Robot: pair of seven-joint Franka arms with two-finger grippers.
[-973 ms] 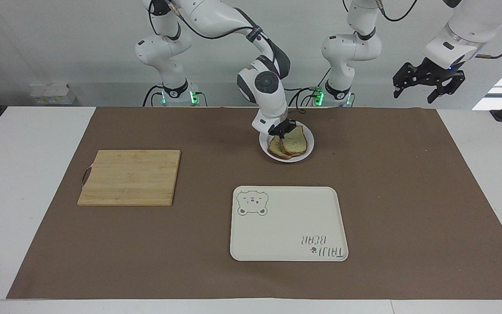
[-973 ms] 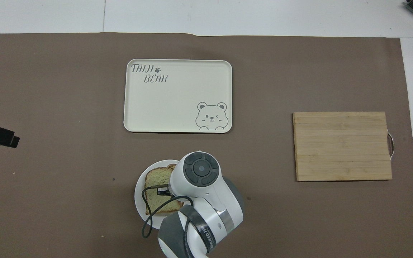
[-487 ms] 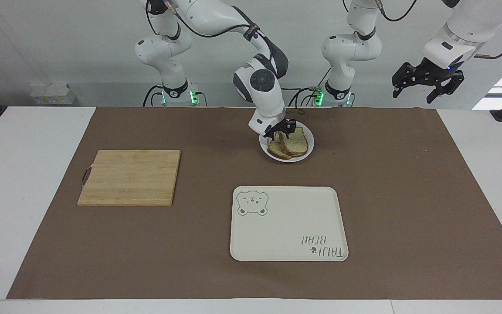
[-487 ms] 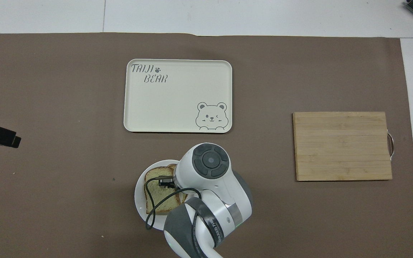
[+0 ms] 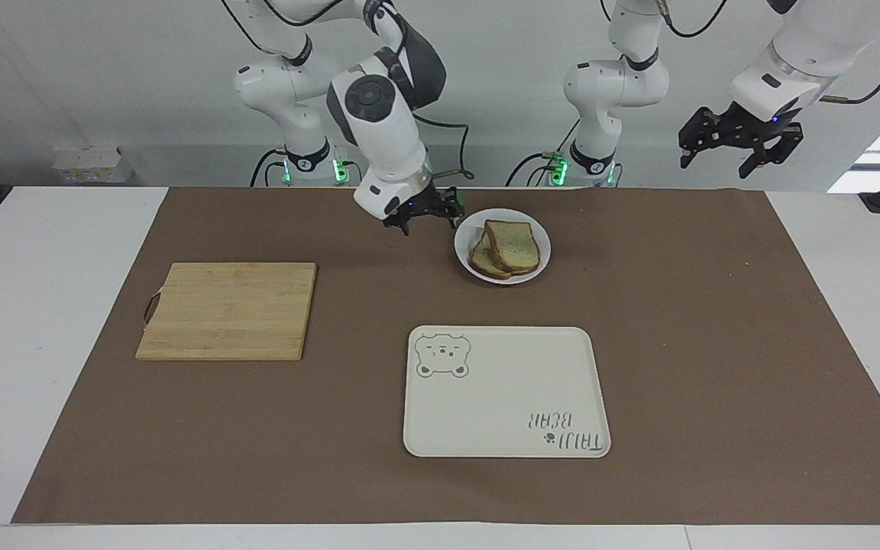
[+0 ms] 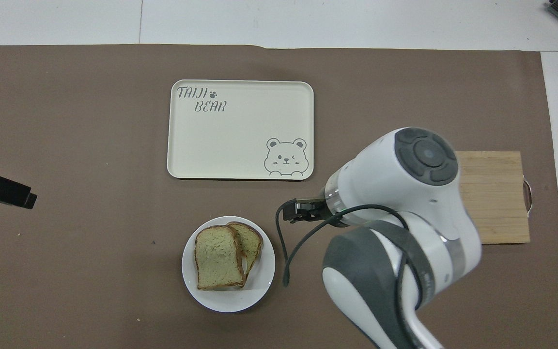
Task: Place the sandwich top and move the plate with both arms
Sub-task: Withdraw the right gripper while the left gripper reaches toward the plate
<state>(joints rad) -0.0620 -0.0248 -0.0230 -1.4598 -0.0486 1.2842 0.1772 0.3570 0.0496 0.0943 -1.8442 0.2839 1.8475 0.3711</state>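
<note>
The sandwich top (image 5: 516, 244) lies on another bread slice (image 5: 481, 263) on the white plate (image 5: 538, 231), which sits near the robots at mid-table. The overhead view shows the top slice (image 6: 218, 259) shifted partly off the lower slice (image 6: 252, 238), both on the plate (image 6: 265, 283). My right gripper (image 5: 431, 216) is open and empty, well above the mat beside the plate toward the right arm's end; it also shows in the overhead view (image 6: 289, 213). My left gripper (image 5: 734, 153) waits open, raised over the left arm's end of the table.
A cream rectangular tray (image 5: 505, 391) with a bear drawing lies farther from the robots than the plate. A wooden cutting board (image 5: 228, 309) lies toward the right arm's end. A brown mat (image 5: 715, 344) covers the table. The left gripper's tip (image 6: 3, 189) shows in the overhead view.
My right gripper let go of the top slice, lifted off the plate and swung away toward the right arm's end. The slice stays on the lower slice. The left gripper shifted slightly.
</note>
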